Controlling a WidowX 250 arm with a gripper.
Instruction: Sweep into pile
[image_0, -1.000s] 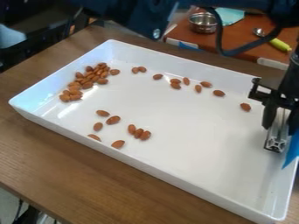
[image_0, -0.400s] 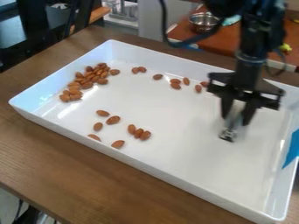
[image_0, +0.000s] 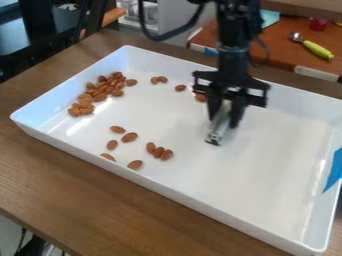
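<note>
hand (image_0: 224, 121) clamped on silvery piece (image_0: 217, 132) over white tray (image_0: 267, 165), almonds (image_0: 101, 89) kinda heaped by left edge, strays (image_0: 129, 137) near front and back edges

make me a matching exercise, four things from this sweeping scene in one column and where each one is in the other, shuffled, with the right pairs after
Things
1. thick cluster of brown almonds
2. flat blue patch
3. metal spoon with a yellow-green handle
4. black two-finger gripper

Places
A. on the reddish-brown table in the background
B. over the middle of the white rectangular tray
C. inside the tray, towards its left end in the picture
D. on the tray's wall at the picture's right edge

Right pairs: 1-C, 2-D, 3-A, 4-B
</note>
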